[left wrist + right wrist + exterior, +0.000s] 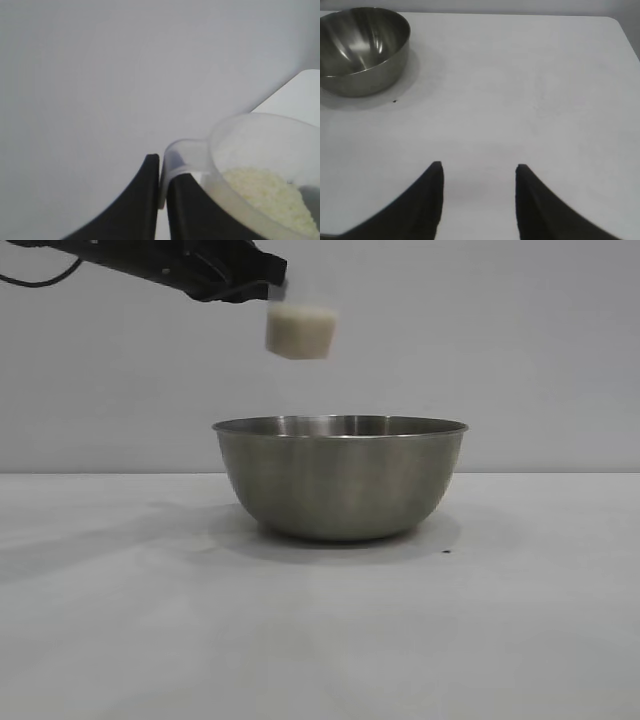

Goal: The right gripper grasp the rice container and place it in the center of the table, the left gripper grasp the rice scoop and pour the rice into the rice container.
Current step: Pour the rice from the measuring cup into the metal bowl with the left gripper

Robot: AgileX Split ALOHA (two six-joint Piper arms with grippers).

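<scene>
Carrying the rice scoop (300,331) high in the air, the left end effector (268,288) has its fingers pressed together on the scoop's small side handle, as the left wrist view shows. The scoop hangs just ahead of and slightly below those fingertips, roughly upright, with the rice (267,197) heaped inside it and none visibly spilled. Well below the end effector, and a little past it toward the arm's far side, stands the rice container (340,478), upright on the white bench (120,620) near the middle, its bowl empty in the right wrist view.

The right end effector (479,200) hovers over bare bench with its fingers apart and nothing between them; the container sits well off, ahead and to one side of it. Its placing job looks done.

The step in hand appears to be bringing the scoop over the container. The scoop seems above the opening, just short of the centre, so the next move likely calls for a little more travel inward, then a roll of the wrist to tip the rice out.
</scene>
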